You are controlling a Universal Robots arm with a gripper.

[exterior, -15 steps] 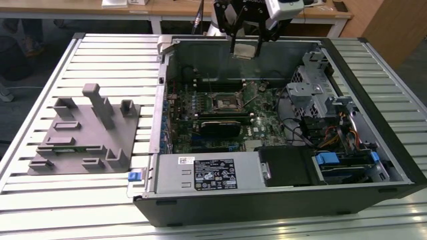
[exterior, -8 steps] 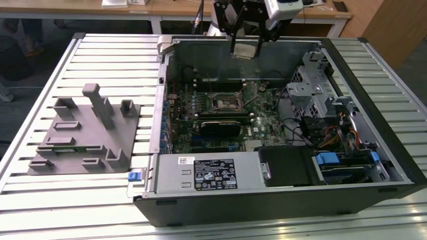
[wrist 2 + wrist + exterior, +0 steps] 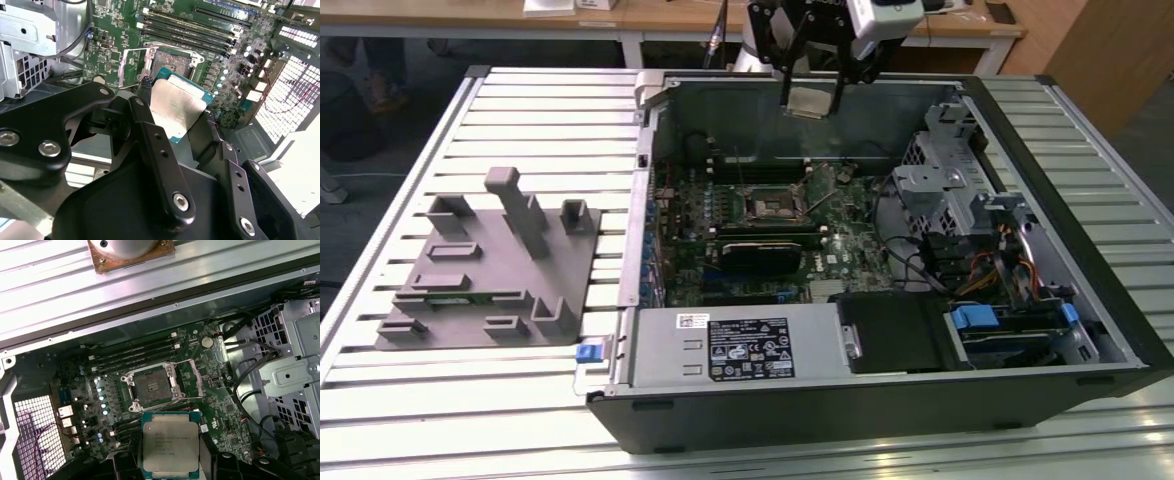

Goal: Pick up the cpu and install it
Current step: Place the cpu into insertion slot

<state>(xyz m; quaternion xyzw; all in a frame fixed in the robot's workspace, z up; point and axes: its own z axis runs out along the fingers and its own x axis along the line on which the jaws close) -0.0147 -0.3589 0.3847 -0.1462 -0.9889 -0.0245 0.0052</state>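
My gripper (image 3: 810, 100) hangs high over the far edge of the open computer case, shut on the cpu (image 3: 810, 101), a small flat square chip. In the first wrist view the cpu (image 3: 170, 445) shows its silvery metal top, clamped between the black fingers (image 3: 126, 465). Its tan underside (image 3: 175, 107) with a green rim faces the second wrist camera. Below and apart from it, the motherboard socket (image 3: 152, 386) stands open with its metal frame lifted; the same socket (image 3: 774, 208) sits mid-board in the exterior view.
The black case (image 3: 881, 400) lies open on a slatted metal table (image 3: 520, 110). A grey tray (image 3: 494, 270) with upright posts rests at the exterior view's left. Drive cages (image 3: 961, 170) and cables crowd the case's right side; memory slots (image 3: 135, 352) run beside the socket.
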